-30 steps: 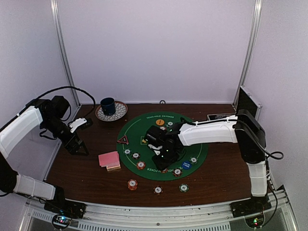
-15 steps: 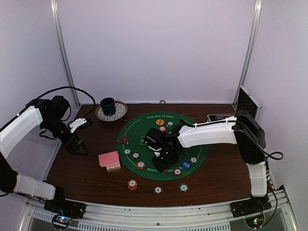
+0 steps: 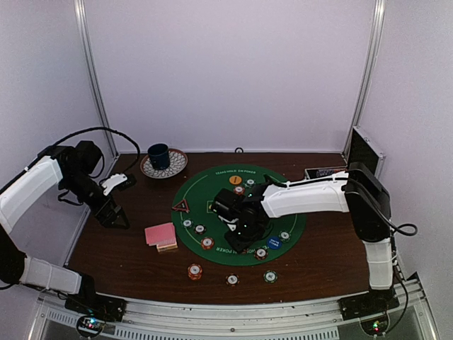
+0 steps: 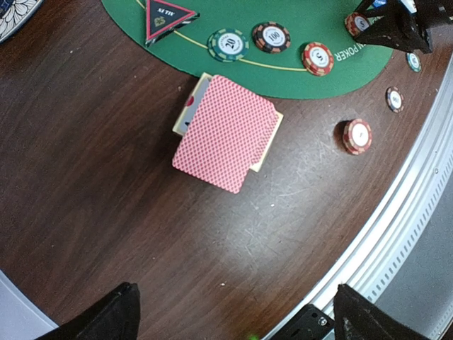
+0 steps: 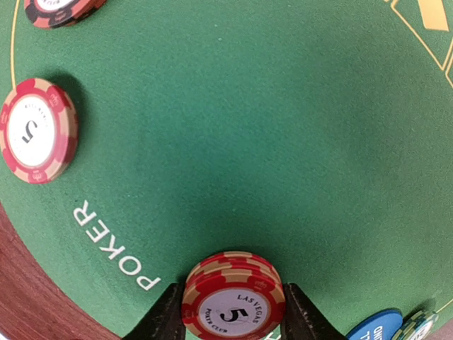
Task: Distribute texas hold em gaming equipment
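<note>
My right gripper (image 5: 233, 312) is shut on a short stack of red poker chips (image 5: 233, 297) marked 5, low over the green mat (image 5: 283, 142); the black fingers (image 5: 166, 315) press both sides. From above, that gripper (image 3: 241, 237) sits at the mat's near middle. More chips lie on the mat (image 3: 207, 243) and on the wood (image 3: 195, 271). The pink-backed cards (image 4: 226, 131) are stacked left of the mat, beside the black-red triangular marker (image 4: 168, 15). Blue (image 3: 274, 243) and orange (image 3: 235, 180) buttons lie on the mat. My left gripper (image 4: 237, 319) hangs open over bare wood, left of the cards.
A dark blue cup (image 3: 158, 154) stands on a patterned saucer (image 3: 175, 166) at the back left. A metal case (image 3: 361, 152) stands open at the back right. A metal rail (image 4: 425, 212) runs along the table's near edge.
The right gripper has stayed almost in place over the mat with the red chips between its fingers. The left arm has stayed still.
</note>
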